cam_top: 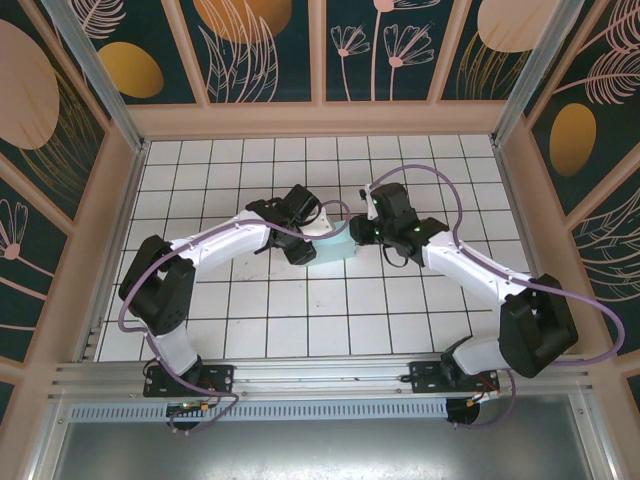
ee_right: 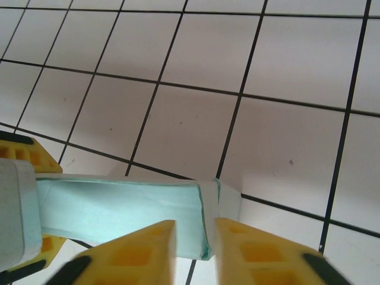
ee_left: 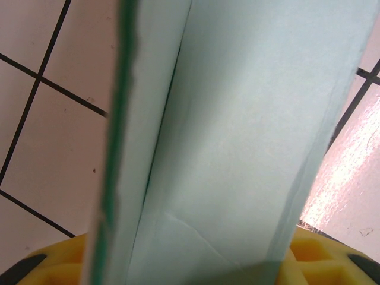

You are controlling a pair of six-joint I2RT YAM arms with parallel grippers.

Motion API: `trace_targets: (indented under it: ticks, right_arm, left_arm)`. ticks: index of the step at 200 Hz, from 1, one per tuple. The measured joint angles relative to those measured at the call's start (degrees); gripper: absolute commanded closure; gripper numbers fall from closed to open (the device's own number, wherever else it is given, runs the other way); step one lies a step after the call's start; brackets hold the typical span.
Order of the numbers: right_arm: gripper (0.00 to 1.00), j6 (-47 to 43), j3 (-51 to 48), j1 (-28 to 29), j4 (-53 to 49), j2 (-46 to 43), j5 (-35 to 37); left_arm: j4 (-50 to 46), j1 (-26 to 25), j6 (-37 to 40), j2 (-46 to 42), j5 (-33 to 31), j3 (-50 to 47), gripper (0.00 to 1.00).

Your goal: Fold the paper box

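Paper box [cam_top: 337, 248] at the middle of the tiled table [cam_top: 300, 330], folded into a pale aqua block between the two arms. Left claw [cam_top: 311, 245] gripping its left end, yellow fingers [ee_left: 35, 264] on either side of the card. Right claw [cam_top: 359, 235] slightly open at the right end's edge, fingers [ee_right: 139, 252] nearly touching.

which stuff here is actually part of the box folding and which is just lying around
Part of the job:
- pale aqua thin-card paper box
- left fingers, closed on one end of it
- right fingers, slightly open at the other end

Just surroundings:
- white tiled table with black grid lines
- dark teal flower-patterned walls
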Motion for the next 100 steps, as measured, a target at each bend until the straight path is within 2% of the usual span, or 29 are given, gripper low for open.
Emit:
trace_targets:
  ticks: [45, 100]
  right_arm:
    - [0.66, 0.04, 0.5, -1.81, -0.04, 0.0, -1.75]
    - [0.86, -1.51, 2.03, -1.81, -1.29, 2.95, -3.41]
  left_arm:
    - [0.0, 0.0, 0.0, 0.0, 0.04, 0.0, 0.55]
    - [-0.02, 0.0, 0.0, 0.02, 0.2, 0.0, 0.55]
